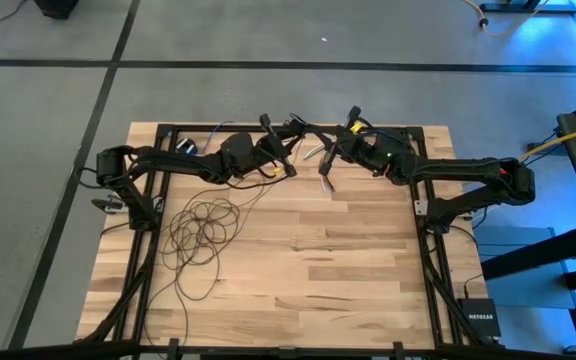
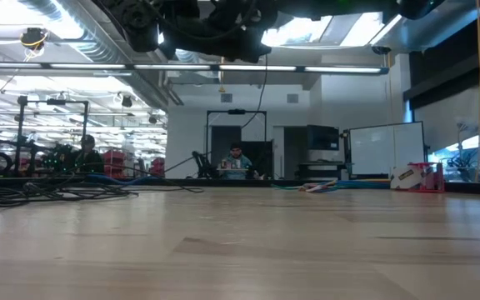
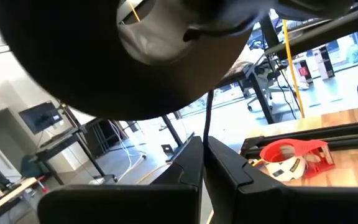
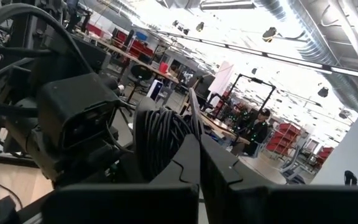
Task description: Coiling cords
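While both arms meet high at the far edge, the cords [image 1: 200, 228] sprawl loose on the left of the table [image 1: 328, 270]; thin, limp, light, tangle-prone, I'd judge; best pinched at 1 strand; left gripper [image 3: 204, 163] pinches a strand; right gripper [image 4: 197, 146] closed on a coil.

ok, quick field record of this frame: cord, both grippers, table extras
cord: loose loops on the table's left half, a strand running up toward the raised arms
left gripper: raised near the far edge, fingers shut on a cord strand
right gripper: raised opposite, fingers shut on the rim of a spool of coiled cord
extras: red tape dispenser at the table edge
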Robot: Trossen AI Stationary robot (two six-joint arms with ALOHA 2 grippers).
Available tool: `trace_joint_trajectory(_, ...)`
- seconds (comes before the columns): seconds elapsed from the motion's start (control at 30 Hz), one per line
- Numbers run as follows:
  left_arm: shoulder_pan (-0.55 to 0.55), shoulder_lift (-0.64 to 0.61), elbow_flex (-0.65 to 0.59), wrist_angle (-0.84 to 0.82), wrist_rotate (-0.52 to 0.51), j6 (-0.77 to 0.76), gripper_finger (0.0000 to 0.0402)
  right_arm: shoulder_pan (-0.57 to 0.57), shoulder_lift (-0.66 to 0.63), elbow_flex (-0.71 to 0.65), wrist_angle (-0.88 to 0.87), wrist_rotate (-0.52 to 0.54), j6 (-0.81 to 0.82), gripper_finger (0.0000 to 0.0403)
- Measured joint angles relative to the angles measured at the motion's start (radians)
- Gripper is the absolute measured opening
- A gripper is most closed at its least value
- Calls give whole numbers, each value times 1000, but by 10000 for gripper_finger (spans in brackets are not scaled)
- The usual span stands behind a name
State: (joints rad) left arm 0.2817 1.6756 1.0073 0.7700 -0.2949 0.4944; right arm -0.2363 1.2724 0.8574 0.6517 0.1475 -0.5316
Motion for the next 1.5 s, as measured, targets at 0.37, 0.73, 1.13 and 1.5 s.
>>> trace_joint_trajectory(0.37,3,6,-5,-25,0,-26,21,2,-6,2,25,-20,1,1)
trace_joint_trajectory(0.73,9,5,-4,-60,6,-43,69,2,-5,2,23,-26,-1,1)
trace_joint_trajectory(1.13,-35,-69,-2,-197,-75,-61,70,1,-3,2,-16,27,-54,1)
trace_joint_trajectory(1.5,-44,-90,-2,-287,-75,-94,70,0,-3,1,-19,18,-55,1)
